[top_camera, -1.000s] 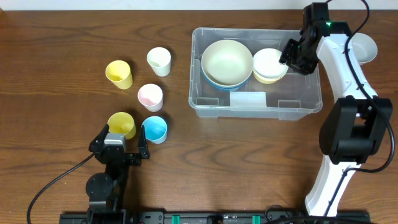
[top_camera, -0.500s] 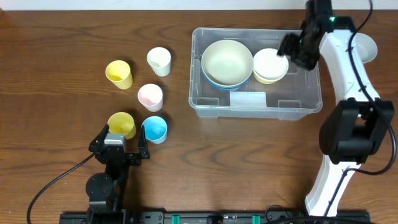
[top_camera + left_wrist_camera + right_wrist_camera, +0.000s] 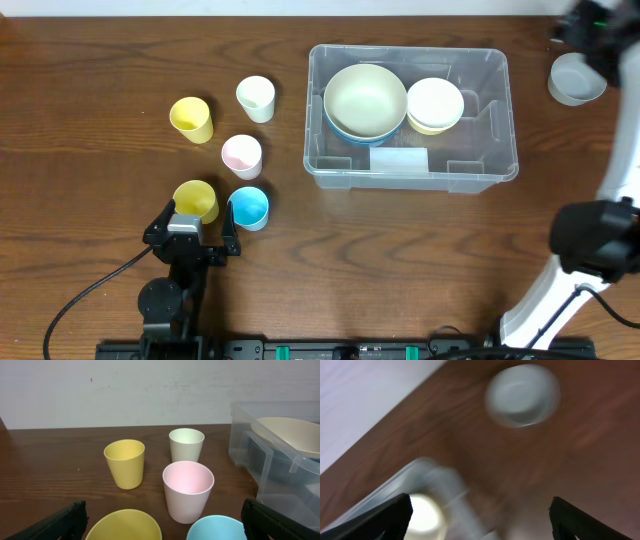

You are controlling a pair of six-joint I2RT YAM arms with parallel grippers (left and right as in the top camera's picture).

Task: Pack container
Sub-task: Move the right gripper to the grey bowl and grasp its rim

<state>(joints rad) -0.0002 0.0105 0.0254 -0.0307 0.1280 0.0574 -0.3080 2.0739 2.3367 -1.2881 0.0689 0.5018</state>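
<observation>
Over the last second the right pincer (image 3: 480,517) has let go of the white bowl (image 3: 435,101) and swung up out of the container (image 3: 410,181) to the far right corner. Its fingers now stand wide apart and empty above a grey bowl (image 3: 577,78). The white bowl lies nested on a yellowish one inside the clear container, which sits right of centre on the tabletop (image 3: 90,60), beside a large cream bowl (image 3: 365,100). That placement looks done, and the grey bowl seems the likely next pick. The left pincer (image 3: 193,228) rests open, gripping nothing, by the five cups. The container's white label (image 3: 400,160) carries no writing that can be read.
</observation>
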